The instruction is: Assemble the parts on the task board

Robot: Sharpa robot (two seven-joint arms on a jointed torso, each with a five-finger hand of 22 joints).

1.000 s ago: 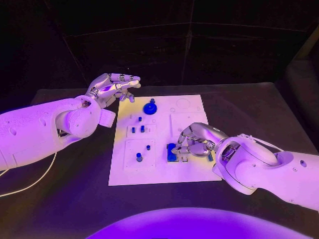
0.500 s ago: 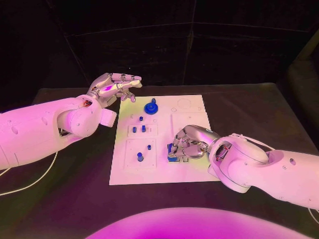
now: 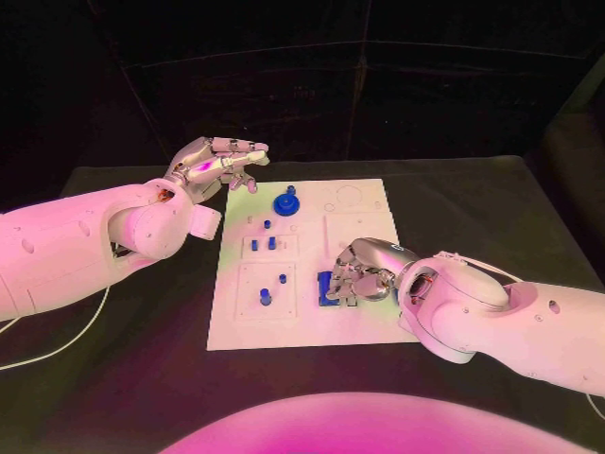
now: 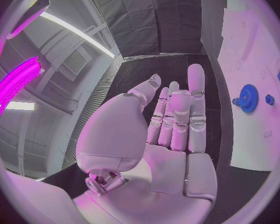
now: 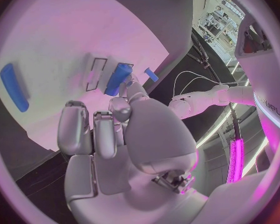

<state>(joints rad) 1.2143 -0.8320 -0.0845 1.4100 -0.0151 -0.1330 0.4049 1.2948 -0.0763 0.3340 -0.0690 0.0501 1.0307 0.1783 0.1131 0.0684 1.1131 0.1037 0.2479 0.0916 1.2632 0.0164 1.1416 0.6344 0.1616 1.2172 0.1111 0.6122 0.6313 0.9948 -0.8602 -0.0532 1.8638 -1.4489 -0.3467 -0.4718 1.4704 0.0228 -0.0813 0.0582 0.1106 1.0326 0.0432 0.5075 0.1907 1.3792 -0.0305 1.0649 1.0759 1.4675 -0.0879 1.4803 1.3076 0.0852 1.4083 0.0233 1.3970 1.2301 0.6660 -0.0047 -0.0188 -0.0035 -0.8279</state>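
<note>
Change: right hand (image 3: pixel 358 275) has slid along the near part of the board from its place a second ago and now sits lower over the blue block; left hand (image 3: pixel 218 163) has stayed where it was.
Task board (image 3: pixel 364 222): white plate in the middle of the black table (image 3: pixel 521 218); rigid and flat, likely to skid if pushed from the side.
Left hand: hovers off the board's far left corner, fingers loosely apart, holding nothing.
Right hand: fingers curled down close round the blue block; whether they actually pinch it, I cannot tell.
Blue gear (image 3: pixel 287 202): stands on the board's far part, near the left hand; hard plastic by the look, light, best taken by the knob on top.
Blue block (image 3: pixel 326 287): long and narrow, on the board's near part beside the right hand's fingers; the wrist view shows it (image 5: pixel 118 78) at the fingertips. Probably light, stiff and smooth, so take it across its long sides.
Small blue pegs (image 3: pixel 262 244): upright in the board's left-hand pockets; tiny, easy to tip.
</note>
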